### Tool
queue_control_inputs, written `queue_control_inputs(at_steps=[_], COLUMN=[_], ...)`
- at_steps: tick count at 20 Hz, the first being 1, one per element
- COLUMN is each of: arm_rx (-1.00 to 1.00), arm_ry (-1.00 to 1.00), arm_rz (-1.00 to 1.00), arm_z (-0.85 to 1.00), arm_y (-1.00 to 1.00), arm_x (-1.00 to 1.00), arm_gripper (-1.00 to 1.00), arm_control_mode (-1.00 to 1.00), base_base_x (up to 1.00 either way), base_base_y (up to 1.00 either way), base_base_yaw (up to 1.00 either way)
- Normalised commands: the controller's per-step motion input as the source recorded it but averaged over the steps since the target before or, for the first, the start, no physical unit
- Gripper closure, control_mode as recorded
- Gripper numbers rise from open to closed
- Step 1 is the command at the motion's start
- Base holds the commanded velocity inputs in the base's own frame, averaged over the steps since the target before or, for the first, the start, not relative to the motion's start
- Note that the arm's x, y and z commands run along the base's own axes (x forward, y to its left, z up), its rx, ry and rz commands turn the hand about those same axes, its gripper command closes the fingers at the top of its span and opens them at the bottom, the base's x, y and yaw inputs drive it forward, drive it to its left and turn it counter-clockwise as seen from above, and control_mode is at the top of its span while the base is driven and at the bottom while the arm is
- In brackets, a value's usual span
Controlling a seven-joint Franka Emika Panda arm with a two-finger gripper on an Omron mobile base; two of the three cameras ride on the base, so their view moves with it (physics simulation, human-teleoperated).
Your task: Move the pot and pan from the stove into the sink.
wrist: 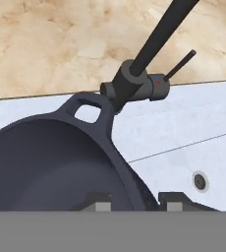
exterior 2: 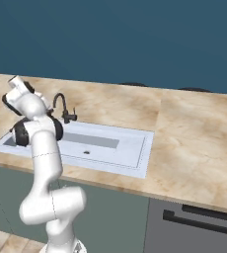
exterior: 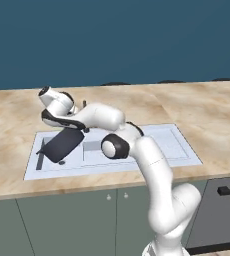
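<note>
The dark navy-grey pot hangs tilted over the left part of the white sink. My gripper reaches down from the hand onto its upper rim. In the hand view the pot is large at the left, with one loop handle up, and its rim passes between the fingertips of the gripper, which is shut on the rim. The pale sink floor lies beyond it. The pan and the stove are out of view.
A thin dark faucet stands at the back edge of the sink, close to the pot's handle in the hand view. The drain is in the basin floor. Beige marbled counter runs around it, with a dark appliance front below at the right.
</note>
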Motion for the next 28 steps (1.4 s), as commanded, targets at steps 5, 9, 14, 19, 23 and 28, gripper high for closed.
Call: queue_control_inputs(at_steps=[5,9,14,19,23,28], arm_rx=[0.0,0.01,-0.08,-0.1,-0.08,0.0], arm_ry=[0.0,0.0,0.05,0.05,0.07,0.0], arm_rz=[0.0,0.0,0.01,0.01,0.02,0.0], arm_z=[-0.08,-0.09,-0.5,-0.76,-0.45,0.06], arm_y=[0.27,0.26,0.39,0.43,0.23,0.0], arm_x=[0.0,0.0,-0.02,0.0,0.02,0.0], arm_gripper=[1.0,1.0,1.0,1.0,1.0,-1.0], arm_control_mode=[-1.0,-1.0,-1.0,-1.0,-1.0,-1.0], base_base_x=[0.0,0.0,0.0,0.0,0.0,0.0], base_base_y=[0.0,0.0,0.0,0.0,0.0,0.0], base_base_yaw=[0.0,0.0,0.0,0.0,0.0,0.0])
